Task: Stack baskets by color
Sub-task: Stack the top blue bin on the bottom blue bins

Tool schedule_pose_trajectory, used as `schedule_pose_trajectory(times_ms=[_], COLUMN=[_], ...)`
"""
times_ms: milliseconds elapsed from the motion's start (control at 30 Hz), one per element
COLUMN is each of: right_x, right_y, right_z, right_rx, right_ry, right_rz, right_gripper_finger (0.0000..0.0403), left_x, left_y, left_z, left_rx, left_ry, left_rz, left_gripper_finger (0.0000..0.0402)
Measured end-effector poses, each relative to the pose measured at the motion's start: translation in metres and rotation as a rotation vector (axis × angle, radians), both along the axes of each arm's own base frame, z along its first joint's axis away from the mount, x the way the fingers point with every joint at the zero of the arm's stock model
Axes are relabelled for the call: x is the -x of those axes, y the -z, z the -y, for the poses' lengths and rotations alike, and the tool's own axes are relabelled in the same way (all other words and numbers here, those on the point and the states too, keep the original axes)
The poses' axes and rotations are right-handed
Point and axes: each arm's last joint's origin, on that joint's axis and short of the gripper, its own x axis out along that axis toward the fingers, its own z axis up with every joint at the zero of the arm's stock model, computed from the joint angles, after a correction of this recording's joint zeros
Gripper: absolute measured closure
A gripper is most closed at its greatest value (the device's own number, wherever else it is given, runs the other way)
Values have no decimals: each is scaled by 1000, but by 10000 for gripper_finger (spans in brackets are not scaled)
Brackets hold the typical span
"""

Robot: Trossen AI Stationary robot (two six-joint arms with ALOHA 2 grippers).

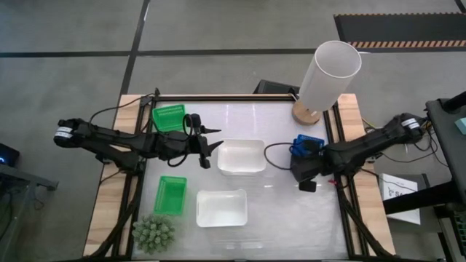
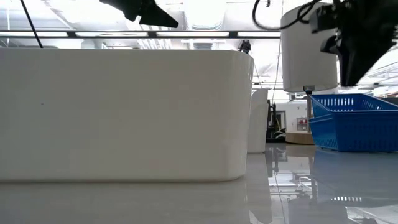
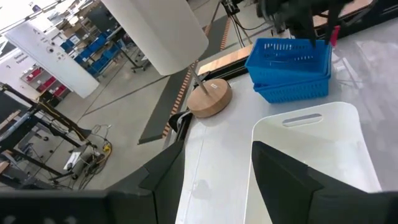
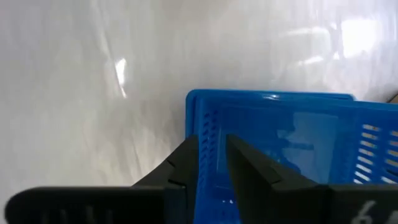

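Two blue baskets (image 3: 289, 65) sit nested one in the other at the table's right, resting on the table (image 1: 280, 211). My right gripper (image 4: 211, 155) hangs just above them, pointing steeply down, its fingers a narrow gap apart over the wall at one corner; in the low view it (image 2: 349, 56) is clear of the rim. Two white baskets (image 1: 241, 156) (image 1: 221, 207) lie in the middle. One green basket (image 1: 169, 116) lies at the far left, another (image 1: 170, 195) nearer. My left gripper (image 1: 215, 140) waits open in the air beside the farther white basket.
A tall white cylinder on a round wooden base (image 1: 328, 76) stands at the far right, behind the blue baskets. A spiky green ball-like plant (image 1: 153, 233) sits at the near left corner. Bare table lies between the white baskets and the blue ones.
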Motion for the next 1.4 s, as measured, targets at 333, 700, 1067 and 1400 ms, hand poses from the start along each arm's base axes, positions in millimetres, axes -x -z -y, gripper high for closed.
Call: schedule_pose_trajectory(times_ms=[333, 700, 1067, 1400], right_x=[23, 10, -18, -32], right_y=[-24, -15, 16, 33], right_z=[14, 37, 41, 52], right_rx=[109, 1, 89, 199], right_ry=[129, 871, 1051, 1127], right_rz=[222, 353, 248, 243], right_gripper_finger=[364, 294, 269, 301], left_x=[0, 0, 2, 2], left_y=[0, 1, 14, 18], left_z=[0, 0, 0, 0], left_rx=[0, -2, -6, -7], left_ry=[0, 0, 1, 1], left_rz=[0, -4, -42, -45], left_gripper_finger=[230, 230, 230, 230])
